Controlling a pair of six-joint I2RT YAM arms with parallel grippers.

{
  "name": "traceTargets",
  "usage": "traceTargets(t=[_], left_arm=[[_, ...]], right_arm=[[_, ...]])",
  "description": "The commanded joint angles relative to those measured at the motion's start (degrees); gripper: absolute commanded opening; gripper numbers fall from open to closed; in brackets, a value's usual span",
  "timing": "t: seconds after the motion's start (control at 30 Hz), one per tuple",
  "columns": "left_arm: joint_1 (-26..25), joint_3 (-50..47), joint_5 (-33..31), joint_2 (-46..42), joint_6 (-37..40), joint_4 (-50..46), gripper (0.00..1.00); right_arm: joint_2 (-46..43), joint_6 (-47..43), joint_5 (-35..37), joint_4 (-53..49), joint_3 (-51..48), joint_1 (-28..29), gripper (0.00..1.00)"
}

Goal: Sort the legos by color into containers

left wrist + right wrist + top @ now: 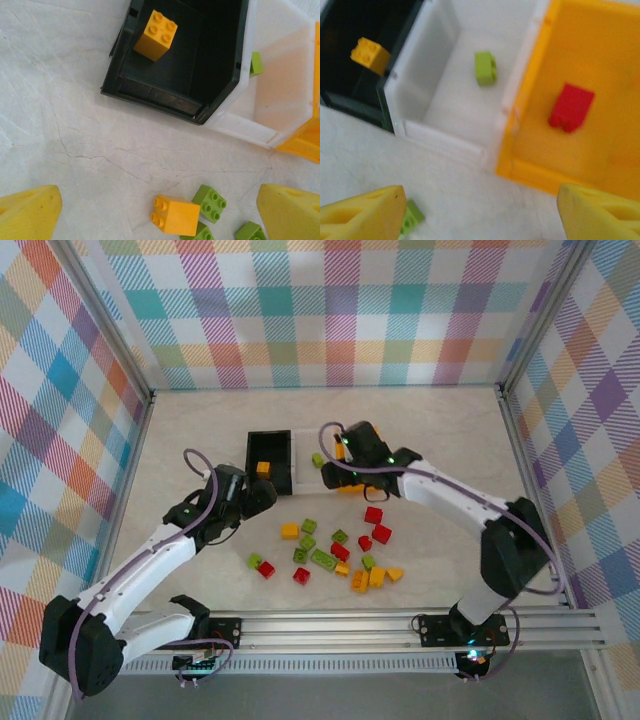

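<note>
Checked walls (330, 310) in pastel plaid close in three sides of a pale, marble-look tabletop (200, 430) crossed by faint hairline veins. A ribbed metal rail (350, 625) runs along the bottom of the top view, where both arms are bolted.

Three bins stand side by side, touching, at the middle of the table. In the right wrist view the black bin (350, 102) sits at upper left, the white bin (427, 65) at centre and the orange bin (530, 170) at right. Each holds a single piece: one yellow-orange brick (369, 55) in the black, one lime brick (485, 68) in the white, one red brick (571, 107) in the orange.

Below the bins in the top view lie the loose legos (323, 559), scattered at lower centre: roughly seven lime, six red and five yellow-orange, though some overlap and the count is not certain.

The left gripper (160, 212) hangs over the tabletop just below the black bin with its jaws spread wide and nothing between them. The right gripper (480, 215) sits above the near edge of the white and orange bins, its jaws also well apart and empty.
</note>
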Motion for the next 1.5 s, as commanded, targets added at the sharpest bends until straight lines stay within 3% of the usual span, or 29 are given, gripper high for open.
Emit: traceTargets(t=[0.0,0.2,0.57,1.07,1.3,1.47], left_arm=[[0.3,-1.2,1.4,1.5,0.2,1.9,1.00],[0.3,-2.7,2.4,3.2,-0.4,3.7,1.00],[0.3,-2.7,2.9,4.2,-0.6,3.8,1.00],[0.4,-2.3,2.9,4.7,-0.5,3.7,1.00],[0.8,-1.6,4.0,4.8,-0.2,3.2,1.00],[1.2,-1.3,5.4,5.3,-0.1,3.5,1.00]], right_arm=[[-4.4,3.9,0.9,-0.4,-8.2,0.2,0.80],[-6.6,9.9,0.1,1.8,-19.1,-3.0,0.82],[2.6,11.4,1.9,5.4,-17.5,-4.7,0.82],[1.8,9.5,0.1,5.9,-17.5,-4.7,0.43],[-8.0,4.0,-3.3,1.6,-14.7,-4.7,0.41],[-3.1,1.1,-3.1,-3.7,-3.7,-5.6,0.42]])
